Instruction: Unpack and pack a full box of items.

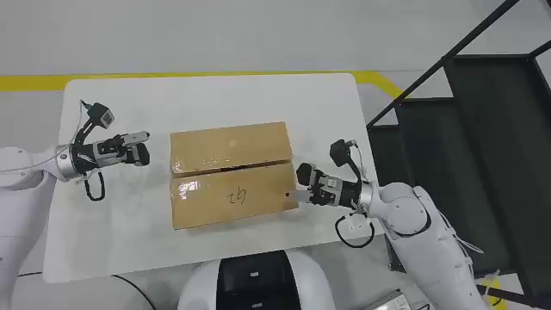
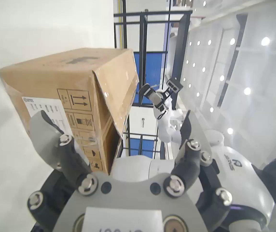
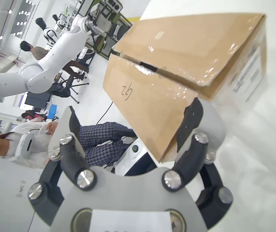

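Barely started, by my read: the box (image 1: 231,175) sits mid-worktop (image 1: 112,232) with its flaps down and nothing unpacked around it. All unpacking and repacking is left. It's a plain brown carton with glossy tape along the top seam. The seam looks slit, and one flap gapes slightly at the left end. White label on that end, handwritten mark on top. Left hand (image 1: 142,149) spread, just off the left end. Right hand (image 1: 300,185) spread at the right end's front corner, contact unclear.

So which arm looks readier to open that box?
Probably the right: the right fingers, open, sit at the edge of the box, by its near flap; the left fingers hang apart from it.
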Robot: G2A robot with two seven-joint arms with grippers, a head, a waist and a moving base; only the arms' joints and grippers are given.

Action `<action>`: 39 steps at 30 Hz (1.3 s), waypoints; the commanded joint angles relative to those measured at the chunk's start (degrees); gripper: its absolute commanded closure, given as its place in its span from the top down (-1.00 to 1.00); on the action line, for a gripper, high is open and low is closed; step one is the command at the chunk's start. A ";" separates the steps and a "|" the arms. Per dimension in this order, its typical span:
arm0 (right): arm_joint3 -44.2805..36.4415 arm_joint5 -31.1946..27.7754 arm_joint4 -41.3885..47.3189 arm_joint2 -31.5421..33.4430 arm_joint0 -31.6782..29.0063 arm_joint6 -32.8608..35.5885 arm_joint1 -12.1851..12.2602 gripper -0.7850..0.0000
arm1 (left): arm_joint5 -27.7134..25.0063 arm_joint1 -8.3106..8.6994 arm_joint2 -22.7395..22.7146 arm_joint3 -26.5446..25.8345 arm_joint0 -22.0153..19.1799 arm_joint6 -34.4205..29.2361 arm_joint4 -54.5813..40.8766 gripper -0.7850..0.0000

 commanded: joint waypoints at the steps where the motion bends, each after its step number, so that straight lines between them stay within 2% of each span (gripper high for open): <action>1: 1.00 0.44 3.97 -0.98 1.13 2.83 0.13 1.00 | 0.81 -0.21 0.84 0.63 -0.98 -4.42 -2.29 1.00; 4: 1.55 0.70 6.95 -1.38 2.30 4.70 0.36 1.00 | 0.11 -0.16 1.33 -0.88 -1.40 -3.74 -2.24 1.00; 7: 2.02 2.03 10.21 -0.99 2.83 5.79 0.64 1.00 | 1.06 -0.03 0.93 -1.88 -0.83 -4.69 -6.94 1.00; 36: 2.02 2.03 10.21 -0.99 2.83 5.79 0.64 1.00 | 1.06 -0.03 0.93 -1.88 -0.83 -4.69 -6.94 1.00; 39: 2.80 3.47 9.84 -1.31 2.83 4.61 0.67 1.00 | 1.06 -0.03 0.93 -1.88 -0.83 -4.69 -6.94 1.00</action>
